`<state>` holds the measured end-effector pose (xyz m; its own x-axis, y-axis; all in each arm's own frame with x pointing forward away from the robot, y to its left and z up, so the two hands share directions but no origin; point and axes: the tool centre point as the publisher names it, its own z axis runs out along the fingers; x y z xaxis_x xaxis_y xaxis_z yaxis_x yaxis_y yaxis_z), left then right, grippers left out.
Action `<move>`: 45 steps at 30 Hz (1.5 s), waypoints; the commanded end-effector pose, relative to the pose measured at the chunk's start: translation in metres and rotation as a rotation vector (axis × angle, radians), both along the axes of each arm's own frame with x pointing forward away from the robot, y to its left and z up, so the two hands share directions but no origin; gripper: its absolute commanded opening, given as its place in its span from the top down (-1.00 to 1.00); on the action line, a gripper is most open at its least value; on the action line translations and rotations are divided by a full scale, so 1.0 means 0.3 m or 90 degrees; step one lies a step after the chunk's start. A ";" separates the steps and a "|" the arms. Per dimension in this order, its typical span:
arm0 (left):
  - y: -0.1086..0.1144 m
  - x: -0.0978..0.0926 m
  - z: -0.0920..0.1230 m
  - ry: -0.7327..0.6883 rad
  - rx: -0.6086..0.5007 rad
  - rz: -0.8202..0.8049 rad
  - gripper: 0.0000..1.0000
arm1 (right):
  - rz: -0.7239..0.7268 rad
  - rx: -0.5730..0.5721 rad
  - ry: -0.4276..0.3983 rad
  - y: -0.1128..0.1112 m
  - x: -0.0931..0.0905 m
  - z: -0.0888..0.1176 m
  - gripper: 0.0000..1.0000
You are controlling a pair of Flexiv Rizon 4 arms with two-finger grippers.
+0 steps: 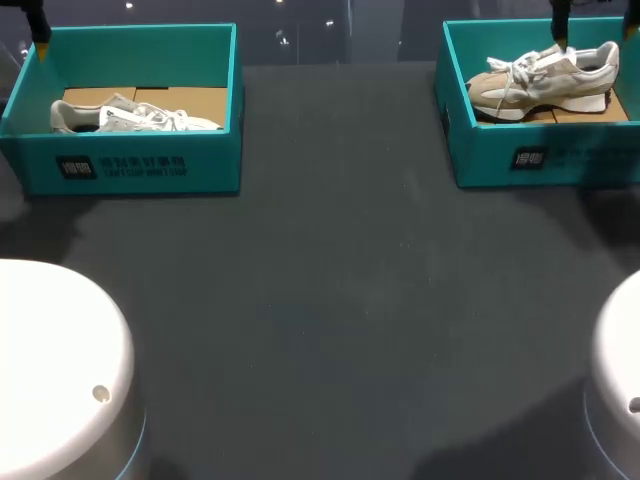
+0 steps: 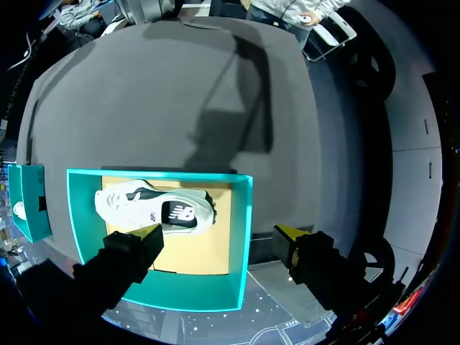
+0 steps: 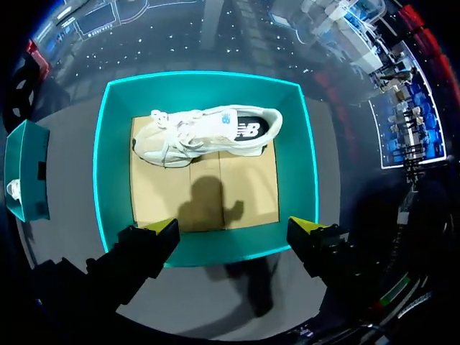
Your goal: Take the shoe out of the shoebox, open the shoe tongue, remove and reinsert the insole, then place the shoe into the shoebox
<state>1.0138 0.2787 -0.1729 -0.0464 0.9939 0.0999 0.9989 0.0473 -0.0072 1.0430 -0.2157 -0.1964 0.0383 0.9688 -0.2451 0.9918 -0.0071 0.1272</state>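
**While both grippers hang wide open: two boxes, two shoes, nothing grabbed**

Since the grippers are the main thing, the left gripper (image 2: 219,233) has its fingers spread far apart. Nothing is between them and they're touching nothing, just hanging above the left shoebox (image 2: 241,237). Same deal with the right gripper (image 3: 234,226) over the right shoebox (image 3: 115,180): wide open and empty.

Head count, big to small:
- one dark table (image 1: 320,300)
- two teal open-topped shoeboxes
- two cardboard liners (image 3: 215,194), one on each box floor
- two pale sneakers, one per box
- four yellow fingertips (image 3: 167,226)

The left shoe (image 2: 154,208) lies on the cardboard just ahead of the left gripper, closer to one finger than the other. The right shoe (image 3: 205,133) is ahead of the right gripper, toward the side of the box farthest from the fingers. Both look to be standing on their soles.

Each shoe's long axis runs the same way as the line from one fingertip to the other, along the length of its box. Each toe points toward the other arm's box and each heel points away from it.
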 end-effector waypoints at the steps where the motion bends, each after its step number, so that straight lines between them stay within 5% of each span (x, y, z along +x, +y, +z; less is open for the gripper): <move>1: 0.002 -0.002 0.001 -0.001 0.001 -0.001 -1.00 | 0.018 0.012 0.004 -0.055 0.114 -0.020 -1.00; 4: 0.002 -0.002 0.001 -0.001 0.001 -0.001 -1.00 | 0.039 0.037 -0.001 -0.098 0.165 -0.049 -1.00; 15: 0.002 -0.002 0.001 -0.001 0.001 -0.001 -1.00 | 0.039 0.037 -0.001 -0.098 0.165 -0.049 -1.00; 33: 0.002 -0.002 0.001 -0.001 0.001 -0.001 -1.00 | 0.025 0.015 0.016 -0.278 0.365 -0.214 -1.00; 45: 0.002 -0.002 0.001 -0.001 0.001 -0.001 -1.00 | 0.025 0.020 0.049 -0.318 0.415 -0.306 -0.84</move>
